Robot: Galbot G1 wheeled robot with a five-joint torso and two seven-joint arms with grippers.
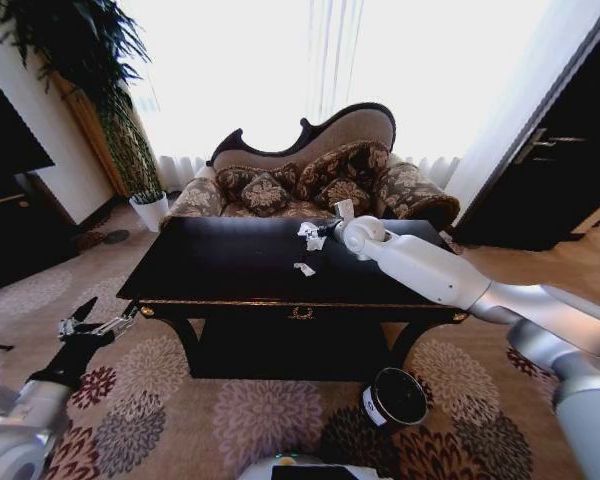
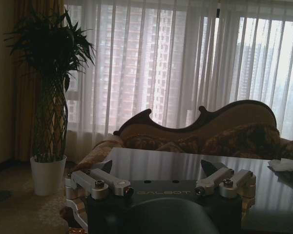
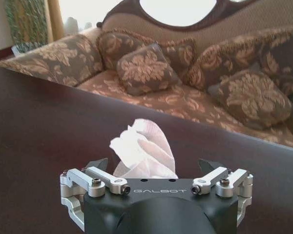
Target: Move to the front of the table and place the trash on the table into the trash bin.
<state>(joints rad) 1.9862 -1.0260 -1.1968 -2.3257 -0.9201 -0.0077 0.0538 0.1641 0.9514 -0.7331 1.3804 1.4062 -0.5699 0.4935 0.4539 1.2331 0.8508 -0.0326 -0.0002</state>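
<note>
Right pincer (image 3: 156, 168) reaches over the black desk (image 1: 220, 265), fingers spread wide, straddling a crumpled white paper wad (image 3: 142, 151) near the desk's far edge by the sofa (image 1: 310, 175). A small white scrap (image 1: 304, 269) lies mid-desk. Left pincer (image 1: 100, 322), also released, hovers off the desk's left front corner. Trash bin (image 1: 394, 398) stands on the carpet below the desk's right front.

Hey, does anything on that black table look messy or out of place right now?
Yes: a crumpled white paper wad lies near the table's back edge, between the right gripper's open fingers, with a small white scrap nearer centre.
</note>
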